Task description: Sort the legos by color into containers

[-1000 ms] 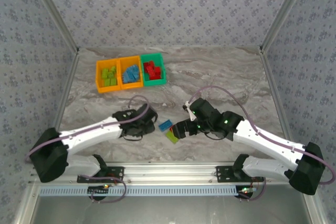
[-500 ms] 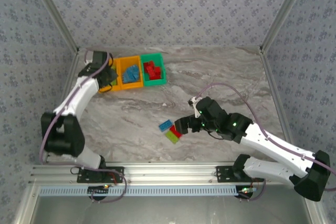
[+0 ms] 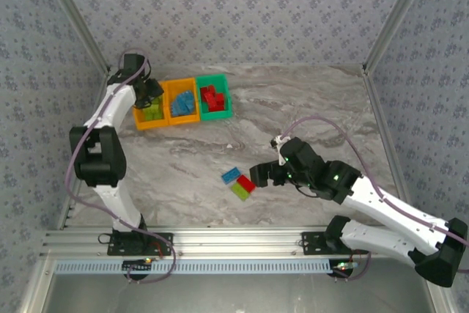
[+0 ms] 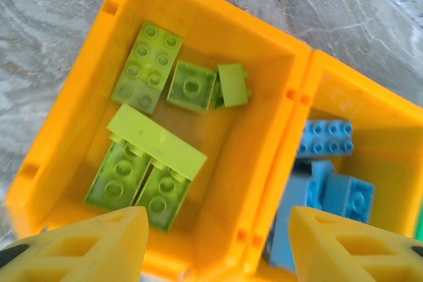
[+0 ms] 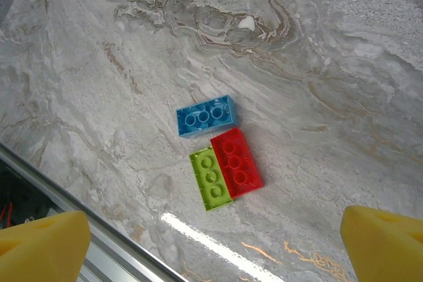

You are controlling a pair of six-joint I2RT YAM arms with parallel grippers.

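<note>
The containers stand in a row at the back left: a left orange bin (image 3: 152,125) with lime green legos (image 4: 146,64), a middle orange bin (image 3: 183,122) with light blue legos (image 4: 325,138), and a green bin (image 3: 216,116) with red legos (image 3: 212,97). My left gripper (image 3: 152,97) hovers open over the left orange bin (image 4: 211,28), nothing between its fingers (image 4: 99,242). A lime brick (image 4: 157,143) lies slanted on top of the others there. Loose blue (image 5: 206,115), red (image 5: 236,162) and green (image 5: 211,179) legos lie mid-table, upside down. My right gripper (image 3: 260,176) hangs open just right of them.
The metal rail of the table's near edge (image 5: 79,203) runs close below the three loose bricks. Patterned walls and frame posts (image 3: 84,31) close in the back and sides. Bare marbled tabletop (image 3: 308,108) stretches to the right of the bins.
My left arm has swung from beside the loose bricks mid-table up to the left orange bin and opened its jaws. My right gripper backed off a little, uncovering the red brick.
</note>
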